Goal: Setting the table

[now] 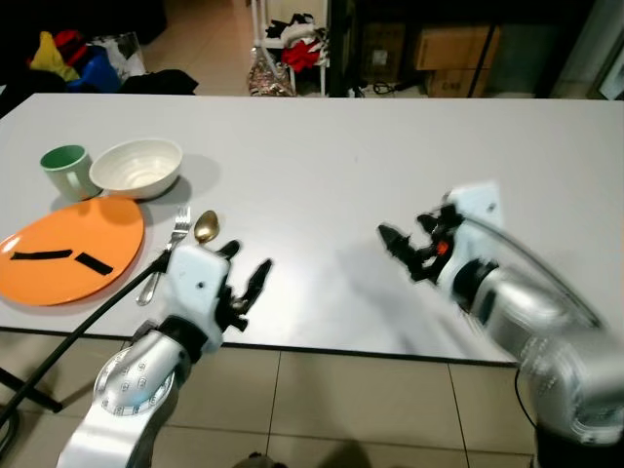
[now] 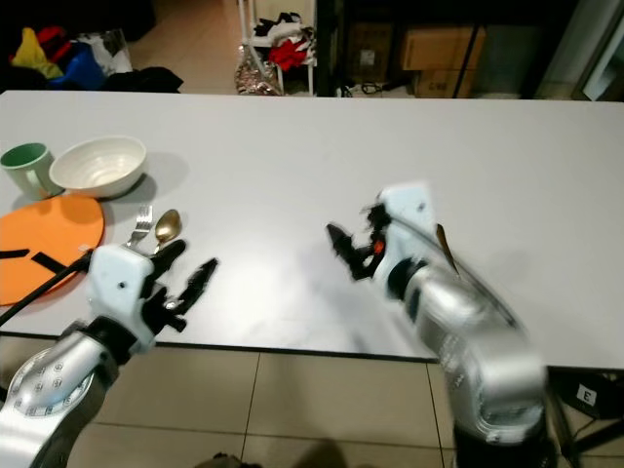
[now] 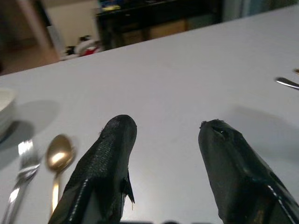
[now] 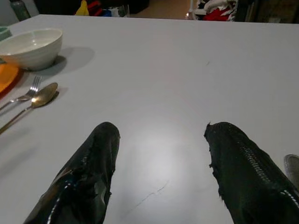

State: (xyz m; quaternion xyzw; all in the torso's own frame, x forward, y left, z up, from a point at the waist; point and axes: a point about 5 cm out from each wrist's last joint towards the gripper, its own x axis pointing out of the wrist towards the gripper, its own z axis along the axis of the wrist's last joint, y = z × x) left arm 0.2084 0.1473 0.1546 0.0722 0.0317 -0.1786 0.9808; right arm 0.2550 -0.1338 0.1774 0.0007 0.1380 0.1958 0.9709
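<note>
Spoon [image 1: 205,227] and fork [image 1: 174,237] laid side by side on desk [image 1: 390,146], just right of orange plate [image 1: 68,252], bowl [image 1: 137,168] and mug [image 1: 66,170] beyond. Long axes run near-to-far, heads pointed away from robot. Judged light, stiff, slippery metal; best pinched mid-handle. Left tool [image 1: 244,283] held open, empty, beside spoon. Right tool [image 1: 408,252] open, empty, well apart.

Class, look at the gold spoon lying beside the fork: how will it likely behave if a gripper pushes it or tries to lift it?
The spoon looks like shiny metal, so probably stiff and slippery between fingers. It lies flat and low on the smooth table, so a push would likely make it slide or pivot, not roll. It sits close beside the fork, so a nudge may well knock that too.
</note>
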